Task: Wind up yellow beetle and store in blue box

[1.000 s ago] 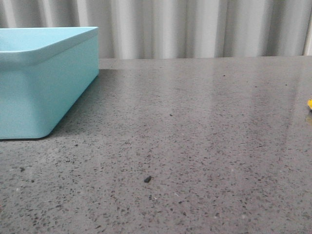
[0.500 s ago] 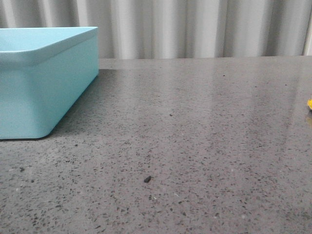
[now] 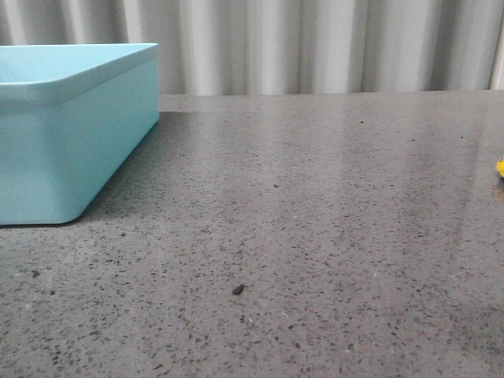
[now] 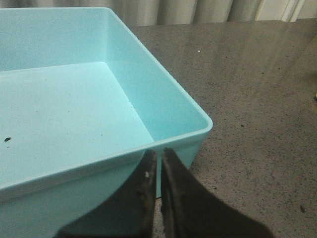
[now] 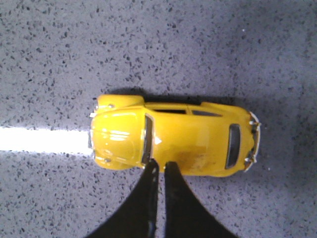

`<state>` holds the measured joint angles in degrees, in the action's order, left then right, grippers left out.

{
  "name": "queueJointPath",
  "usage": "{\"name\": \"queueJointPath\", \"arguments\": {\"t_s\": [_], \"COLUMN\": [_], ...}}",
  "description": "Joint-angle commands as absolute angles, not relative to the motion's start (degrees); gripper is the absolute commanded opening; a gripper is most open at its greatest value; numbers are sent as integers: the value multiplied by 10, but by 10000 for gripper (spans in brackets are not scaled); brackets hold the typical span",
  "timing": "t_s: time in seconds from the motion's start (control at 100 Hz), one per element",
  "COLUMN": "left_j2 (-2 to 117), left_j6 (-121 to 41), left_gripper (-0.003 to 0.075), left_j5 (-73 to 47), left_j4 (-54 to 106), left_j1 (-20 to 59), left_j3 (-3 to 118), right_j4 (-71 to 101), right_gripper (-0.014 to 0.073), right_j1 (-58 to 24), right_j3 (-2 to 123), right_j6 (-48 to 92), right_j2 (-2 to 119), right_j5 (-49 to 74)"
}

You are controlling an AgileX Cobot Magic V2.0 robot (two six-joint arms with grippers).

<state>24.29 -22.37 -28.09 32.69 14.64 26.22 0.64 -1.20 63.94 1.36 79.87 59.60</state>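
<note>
Nothing has shifted in our front view: the yellow beetle (image 5: 173,146) sits directly under our right gripper (image 5: 160,169), fingers nearly closed, empty; so grasping is pending. Our left gripper (image 4: 158,157), likewise narrowed and empty, hovers beside the blue box (image 4: 173,144).

speckled grey table (image 3: 315,205), blue box (image 3: 71,150), yellow beetle (image 5: 173,139)

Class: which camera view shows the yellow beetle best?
The right wrist view: the whole yellow beetle is seen from above, on the speckled table. The front view shows only a yellow sliver at its right edge; the left wrist view shows no recognisable car.
</note>
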Motion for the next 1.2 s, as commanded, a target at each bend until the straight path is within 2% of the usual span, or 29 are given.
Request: {"name": "queueJointPath", "arguments": {"t_s": [0.0, 1.19], "left_j2": [251, 251], "left_j6": [-222, -222], "left_gripper": [-21, -21], "left_j5": [-249, -249], "left_j4": [335, 332], "left_j1": [152, 152], "left_j3": [283, 283], "right_j4": [0, -25], "right_gripper": [-52, -52], "right_j1": [-8, -7], "right_j3": [657, 657], "right_j6": [12, 12], "right_j2": [788, 821], "right_j5": [572, 555]}}
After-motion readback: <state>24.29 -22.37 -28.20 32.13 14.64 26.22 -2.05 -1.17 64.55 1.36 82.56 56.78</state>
